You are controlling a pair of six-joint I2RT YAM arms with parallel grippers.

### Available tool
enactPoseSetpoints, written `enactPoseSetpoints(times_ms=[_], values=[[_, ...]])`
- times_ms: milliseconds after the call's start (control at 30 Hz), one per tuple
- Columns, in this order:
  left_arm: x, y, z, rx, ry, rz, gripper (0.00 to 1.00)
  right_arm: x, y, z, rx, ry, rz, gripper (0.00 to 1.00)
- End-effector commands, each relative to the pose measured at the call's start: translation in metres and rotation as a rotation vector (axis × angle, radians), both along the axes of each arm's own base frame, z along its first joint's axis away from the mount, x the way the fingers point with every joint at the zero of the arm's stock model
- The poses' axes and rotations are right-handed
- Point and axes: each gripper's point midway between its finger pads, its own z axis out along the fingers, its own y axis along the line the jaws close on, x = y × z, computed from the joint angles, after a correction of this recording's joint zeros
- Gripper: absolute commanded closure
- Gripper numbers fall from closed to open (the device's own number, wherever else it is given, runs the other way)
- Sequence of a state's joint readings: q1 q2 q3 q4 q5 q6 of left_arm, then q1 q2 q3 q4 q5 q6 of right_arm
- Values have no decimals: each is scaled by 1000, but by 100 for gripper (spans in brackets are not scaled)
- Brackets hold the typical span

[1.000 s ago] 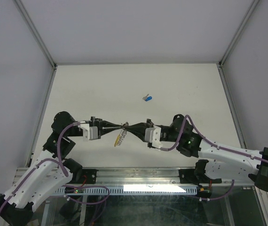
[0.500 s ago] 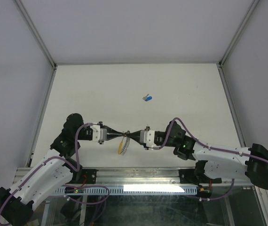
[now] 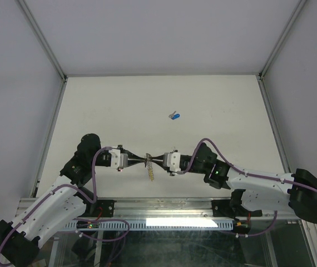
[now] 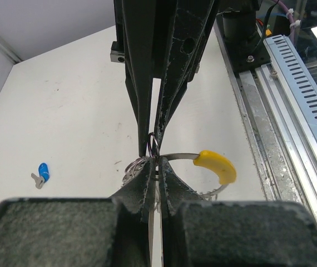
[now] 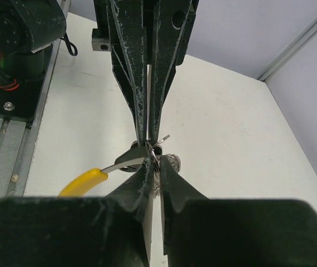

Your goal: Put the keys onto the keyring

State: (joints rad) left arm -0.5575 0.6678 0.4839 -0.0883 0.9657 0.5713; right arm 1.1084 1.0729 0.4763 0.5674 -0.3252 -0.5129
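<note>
I see the left tool (image 5: 148,142) at 12 o'clock, tip-to-tip with the narrowly parted right tool (image 5: 154,167); keyring (image 5: 86,181), yellow segment, at 8 o'clock.

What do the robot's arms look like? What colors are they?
The left arm and right arm are chunky white shells with black joints. Purple cables loop along both. A tiny green light shines on the right one. The left tool and right tool each have a white block and two long, thin black fingers, scuffed pale at the edges.

Left pincer (image 3: 145,161) clamped; right pincer (image 3: 153,162) slightly parted, tip-to-tip.
</note>
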Motion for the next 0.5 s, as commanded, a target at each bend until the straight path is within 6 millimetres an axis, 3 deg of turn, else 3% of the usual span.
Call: enactPoseSetpoints(times_ms=[0,267,467], values=[[-5,-4,21,-29,-75,-43,100,13,-3,1,1,8,-64,93],[-2,-5,19,-12,-67,-36,100,10,-1,-1,-41,39,-44,100],[3,-4,25,-17,-54,2,100,9,-2,18,30,57,-41,100]])
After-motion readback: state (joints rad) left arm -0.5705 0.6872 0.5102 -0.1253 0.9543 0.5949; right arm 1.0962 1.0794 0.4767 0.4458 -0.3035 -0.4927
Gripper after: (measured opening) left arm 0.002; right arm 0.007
